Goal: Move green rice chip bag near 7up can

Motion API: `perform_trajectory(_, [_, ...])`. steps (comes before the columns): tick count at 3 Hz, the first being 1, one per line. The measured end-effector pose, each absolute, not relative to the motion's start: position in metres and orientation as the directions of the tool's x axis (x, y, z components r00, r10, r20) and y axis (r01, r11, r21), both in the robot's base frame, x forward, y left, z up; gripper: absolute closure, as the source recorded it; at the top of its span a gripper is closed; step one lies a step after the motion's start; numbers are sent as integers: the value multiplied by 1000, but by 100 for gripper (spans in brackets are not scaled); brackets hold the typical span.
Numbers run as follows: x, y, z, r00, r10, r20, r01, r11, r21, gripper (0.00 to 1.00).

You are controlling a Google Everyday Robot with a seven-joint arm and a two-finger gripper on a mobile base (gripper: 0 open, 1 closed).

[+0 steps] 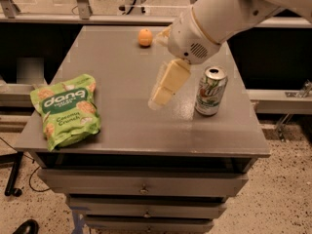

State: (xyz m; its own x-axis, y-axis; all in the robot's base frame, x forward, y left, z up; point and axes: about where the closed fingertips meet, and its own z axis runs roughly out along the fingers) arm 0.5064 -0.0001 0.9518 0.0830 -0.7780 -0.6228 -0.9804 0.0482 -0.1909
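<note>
The green rice chip bag (pixel 66 110) lies flat near the front left corner of the grey table (pixel 117 57), with its white "dang" lettering facing up. The 7up can (pixel 211 91) stands upright at the front right of the table. My gripper (pixel 158 99) hangs from the white arm above the middle of the table, just left of the can and well to the right of the bag. It holds nothing and touches neither object.
A small orange fruit (pixel 145 37) sits near the table's far edge, behind the arm. Drawers (pixel 141 184) are below the tabletop. A dark gap and metal rails run along both sides of the table.
</note>
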Motion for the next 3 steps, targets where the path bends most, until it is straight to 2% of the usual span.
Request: perform_trajectory(3, [533, 93, 890, 133, -647, -751, -991, -65, -120, 0])
